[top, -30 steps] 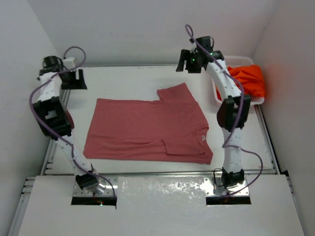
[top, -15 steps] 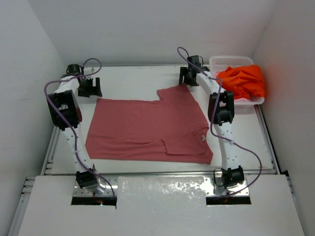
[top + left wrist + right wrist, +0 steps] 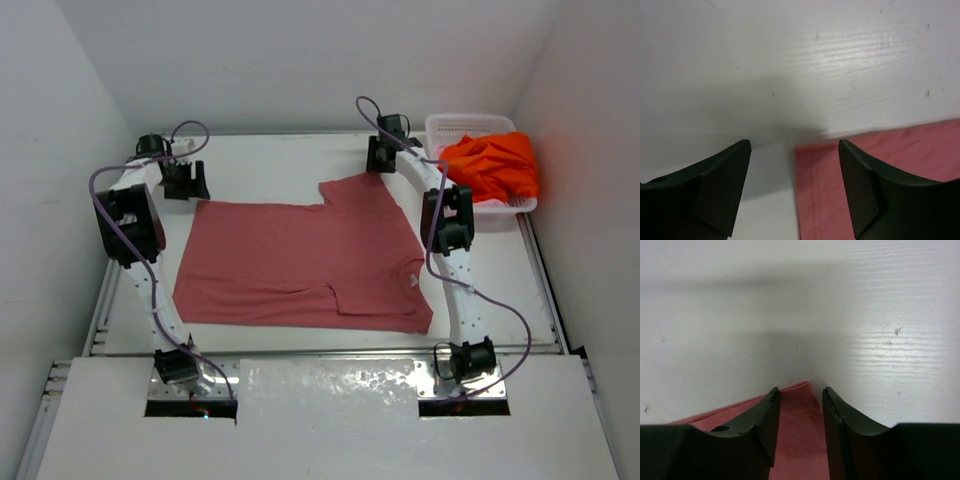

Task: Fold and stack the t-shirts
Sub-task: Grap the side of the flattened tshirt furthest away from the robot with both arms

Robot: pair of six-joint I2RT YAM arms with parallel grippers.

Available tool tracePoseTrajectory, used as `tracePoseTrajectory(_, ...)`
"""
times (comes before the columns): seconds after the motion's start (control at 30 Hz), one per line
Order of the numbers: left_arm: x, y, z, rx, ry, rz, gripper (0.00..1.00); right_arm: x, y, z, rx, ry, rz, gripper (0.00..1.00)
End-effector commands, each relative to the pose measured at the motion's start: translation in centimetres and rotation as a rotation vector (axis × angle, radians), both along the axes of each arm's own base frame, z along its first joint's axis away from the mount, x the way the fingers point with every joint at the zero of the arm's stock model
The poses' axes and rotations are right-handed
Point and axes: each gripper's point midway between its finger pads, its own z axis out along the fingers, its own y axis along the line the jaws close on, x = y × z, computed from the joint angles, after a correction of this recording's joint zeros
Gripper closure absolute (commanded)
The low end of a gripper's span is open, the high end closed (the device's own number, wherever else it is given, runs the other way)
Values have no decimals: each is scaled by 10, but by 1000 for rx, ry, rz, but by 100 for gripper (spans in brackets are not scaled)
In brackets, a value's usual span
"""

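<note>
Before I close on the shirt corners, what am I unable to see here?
- Wrist views: whether the left tool or right tool touches the rose-red shirt or hovers above it; height unreadable.
- Top view: what lies beneath both tools, hidden under their own wrist housings.
- Top view: the inside of the basket, covered by the orange shirt.
- Wrist views: most of the rose-red shirt, cut off by frame edges.

The rose-red shirt (image 3: 300, 265) lies spread flat in the middle of the table (image 3: 270, 160). One sleeve juts toward the far side, and a small white tag shows near its right edge. The orange shirt (image 3: 495, 165) sits crumpled in the basket (image 3: 470, 122) at the far right corner.
</note>
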Motion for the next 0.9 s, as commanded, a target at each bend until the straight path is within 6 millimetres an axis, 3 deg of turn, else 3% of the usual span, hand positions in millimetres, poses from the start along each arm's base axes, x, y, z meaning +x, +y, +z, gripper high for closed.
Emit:
tracePoseTrajectory(0.0, -45, -24, -17, -82, 157, -22, 33, -30, 14, -39, 30, 125, 31, 63)
tracePoseTrajectory(0.1, -57, -28, -18, -100, 201, -30, 39, -33, 17, -35, 43, 130, 41, 72)
tracePoseTrajectory(0.2, -56, -34, -20, -134, 188, -33, 48, -35, 17, -33, 50, 124, 38, 97)
tracePoseTrajectory(0.23, -55, -36, -21, -142, 188, -31, 53, -35, 17, -31, 52, 121, 39, 100)
tracePoseTrajectory(0.27, -50, -37, -20, -157, 179, -37, 58, -37, 22, -30, 79, 125, 55, 100)
tracePoseTrajectory(0.33, -43, -40, -17, -177, 156, -42, 81, -37, 26, -20, 100, 117, 68, 100)
tracePoseTrajectory(0.4, -34, -45, -12, -205, 108, -56, 97, -42, 30, -14, 137, 120, 84, 100)
tracePoseTrajectory(0.43, -32, -46, -12, -212, 101, -55, 100, -38, 34, 6, 167, 81, 89, 100)
tracePoseTrajectory(0.47, -32, -48, -11, -223, 90, -67, 100, -47, 32, 2, 178, 97, 90, 100)
tracePoseTrajectory(0.57, -35, -47, 2, -190, 35, -117, 100, -62, 32, 35, 219, 57, 116, 100)
tracePoseTrajectory(0.6, -32, -42, 22, -138, -32, -160, 100, -67, 32, 44, 221, 48, 121, 100)
tracePoseTrajectory(0.63, -34, -38, 28, -101, -55, -179, 100, -74, 29, 52, 223, 43, 127, 100)
tracePoseTrajectory(0.67, -43, -33, 28, -53, -52, -191, 100, -88, 22, 70, 222, 26, 127, 100)
tracePoseTrajectory(0.7, -43, -27, 49, 16, -120, -250, 100, -97, 18, 79, 220, 17, 127, 100)
tracePoseTrajectory(0.73, -55, -26, 46, 38, -112, -277, 100, -119, 10, 67, 206, 53, 123, 100)
tracePoseTrajectory(0.77, -60, -25, 51, 58, -124, -300, 100, -129, 8, 97, 213, -1, 130, 100)
tracePoseTrajectory(0.8, -69, -23, 60, 93, -138, -359, 100, -138, 5, 103, 213, -13, 133, 100)
tracePoseTrajectory(0.83, -83, -26, 53, 89, -112, -388, 100, -166, 0, 85, 208, 45, 129, 100)
tracePoseTrajectory(0.87, -94, -27, 57, 99, -101, -410, 100, -178, -3, 107, 211, 6, 131, 100)
